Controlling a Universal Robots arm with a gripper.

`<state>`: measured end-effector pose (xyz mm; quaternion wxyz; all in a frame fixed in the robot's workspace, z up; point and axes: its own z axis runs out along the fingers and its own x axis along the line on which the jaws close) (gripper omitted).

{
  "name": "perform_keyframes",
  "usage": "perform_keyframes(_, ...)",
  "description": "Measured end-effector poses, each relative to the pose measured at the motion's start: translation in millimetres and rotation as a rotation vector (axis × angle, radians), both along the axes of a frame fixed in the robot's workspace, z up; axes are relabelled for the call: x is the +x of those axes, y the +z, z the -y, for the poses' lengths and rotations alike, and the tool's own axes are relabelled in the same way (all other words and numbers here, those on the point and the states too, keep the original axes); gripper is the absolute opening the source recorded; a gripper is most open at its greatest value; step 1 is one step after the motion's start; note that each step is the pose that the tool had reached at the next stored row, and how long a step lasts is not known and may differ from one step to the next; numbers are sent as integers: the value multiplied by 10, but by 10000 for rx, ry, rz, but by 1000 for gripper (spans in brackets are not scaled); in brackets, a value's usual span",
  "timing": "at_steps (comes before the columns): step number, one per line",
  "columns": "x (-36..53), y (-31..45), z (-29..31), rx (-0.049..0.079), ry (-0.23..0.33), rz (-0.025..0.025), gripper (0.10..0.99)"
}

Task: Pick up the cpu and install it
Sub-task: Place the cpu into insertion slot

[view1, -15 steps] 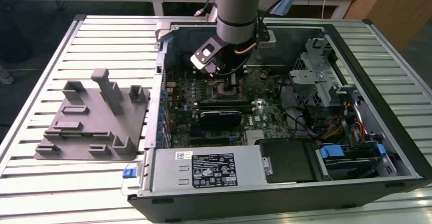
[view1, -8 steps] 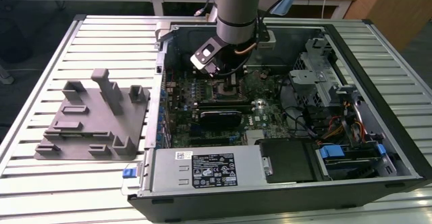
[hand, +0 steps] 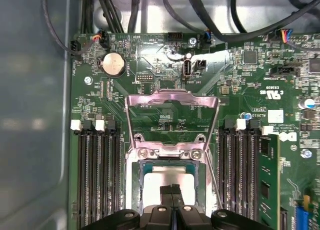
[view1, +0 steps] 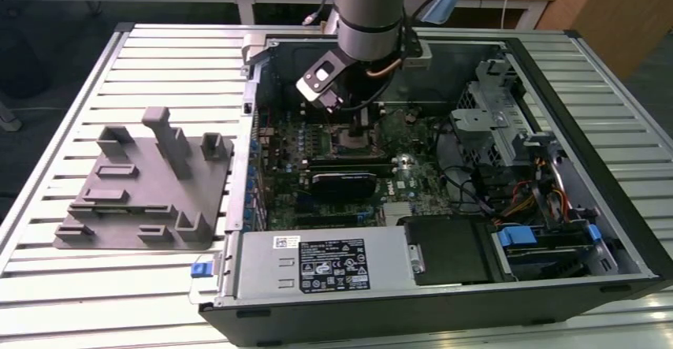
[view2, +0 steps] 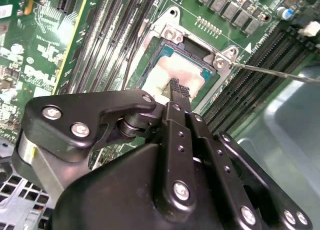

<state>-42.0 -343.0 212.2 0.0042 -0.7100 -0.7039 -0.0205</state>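
In the exterior view, we see the gripper (view1: 358, 132) lowered into the open computer case (view1: 589, 73).

In the second wrist view, the cpu (view2: 167, 69) lies flat in the socket (view2: 175, 45). The closed fingertips (view2: 176, 87) hold nothing and sit at the middle of its top.

In the first wrist view, the cpu (hand: 160, 182) fills the socket beside the swung-open cover plate (hand: 172, 94), with the fingers (hand: 166, 192) pressed together over it.

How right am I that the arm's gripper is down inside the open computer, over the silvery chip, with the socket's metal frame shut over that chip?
Nearly. The metal frame is not shut: the first wrist view shows it swung open, off the cpu. The rest stands: the gripper is down inside the open computer, over the cpu.
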Motion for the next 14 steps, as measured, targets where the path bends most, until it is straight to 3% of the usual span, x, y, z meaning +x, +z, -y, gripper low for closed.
perform_keyframes(9, 0, 281, 0, 0, 1, 33, 106)
perform_keyframes(14, 0, 382, 0, 0, 0, 50, 106)
